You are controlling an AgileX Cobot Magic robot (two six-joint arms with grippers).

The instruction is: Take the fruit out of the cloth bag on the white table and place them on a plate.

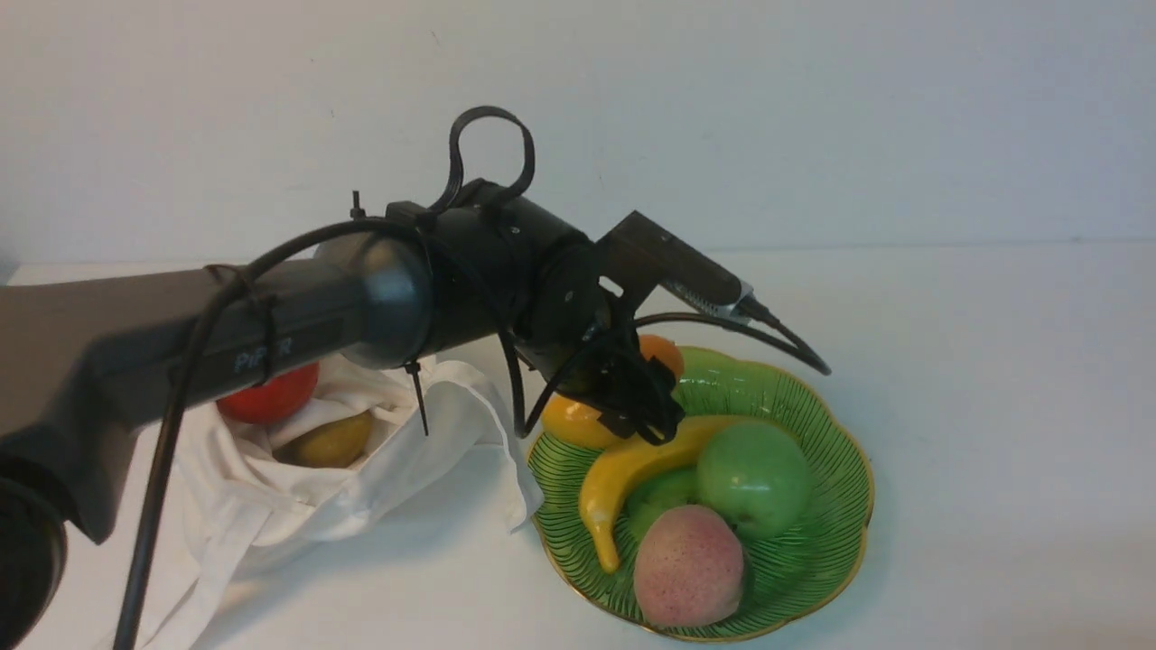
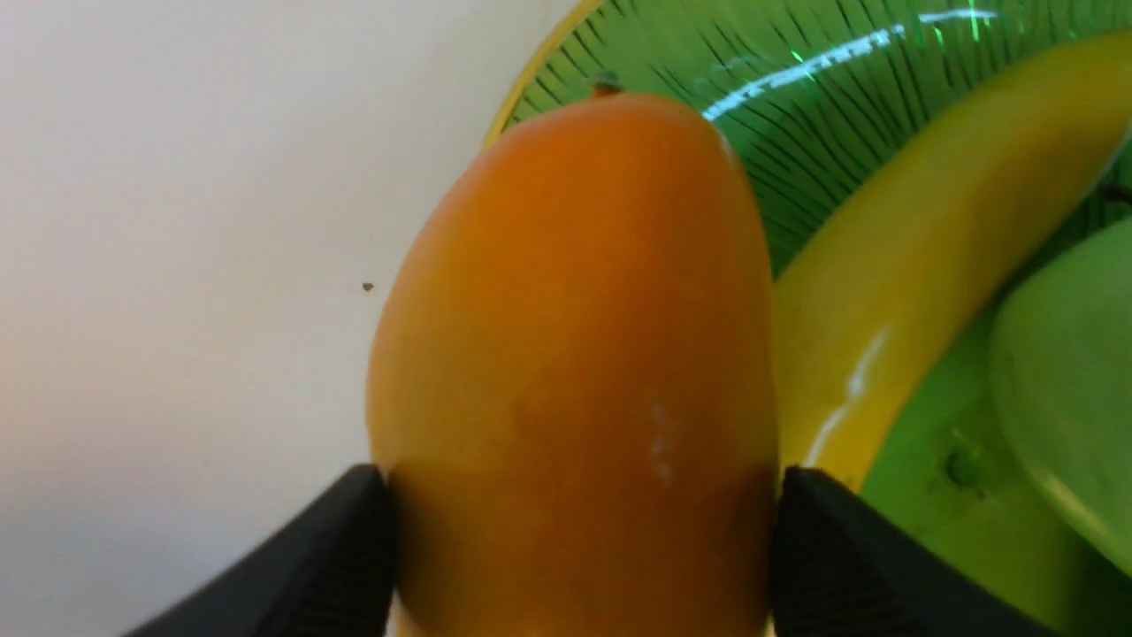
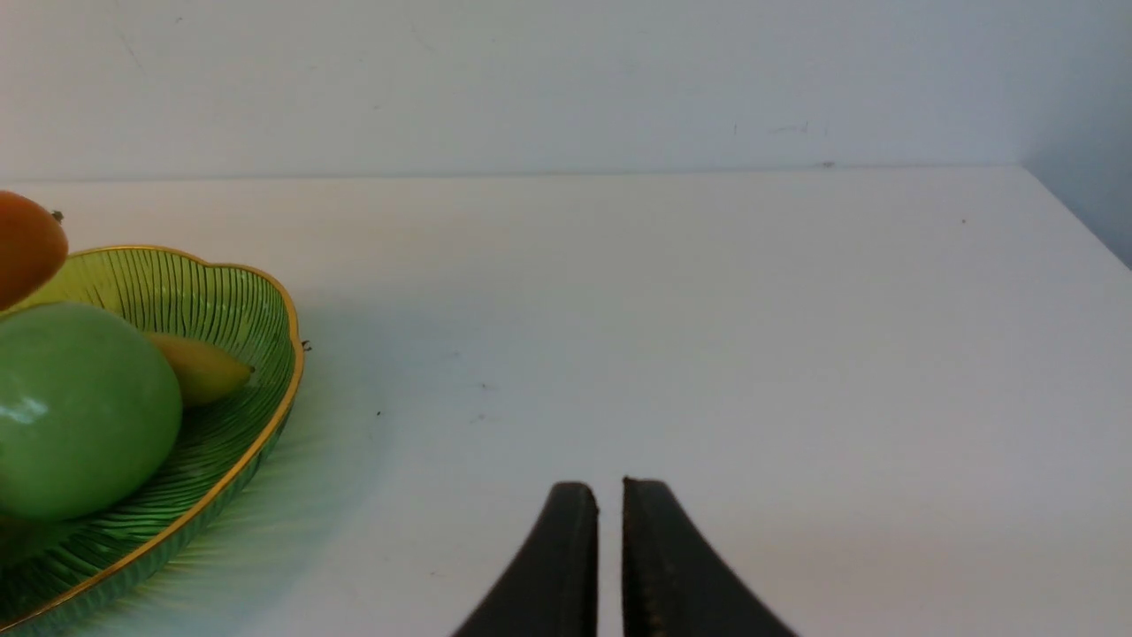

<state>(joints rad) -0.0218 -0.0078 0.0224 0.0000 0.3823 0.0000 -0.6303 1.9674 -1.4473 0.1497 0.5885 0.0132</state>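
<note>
Gripping the glossy orange-yellow mango (image 2: 584, 354) between our left claw's (image 2: 584, 540) widely parted fingers; we hold our right claw (image 3: 610, 522) nearly closed.

Fruit in the bag and on the plate
The bag (image 1: 352, 506) sits left of the plate (image 1: 835, 487); the banana (image 1: 623, 474) lies on the plate.

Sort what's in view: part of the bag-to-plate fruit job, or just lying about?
Job:
- mango, between the left end effector's jaws
- red apple and olive-yellow fruit, in cloth bag
- banana, green fruit, pink fruit, on plate
- table

Lying about:
- nothing identifiable
</note>
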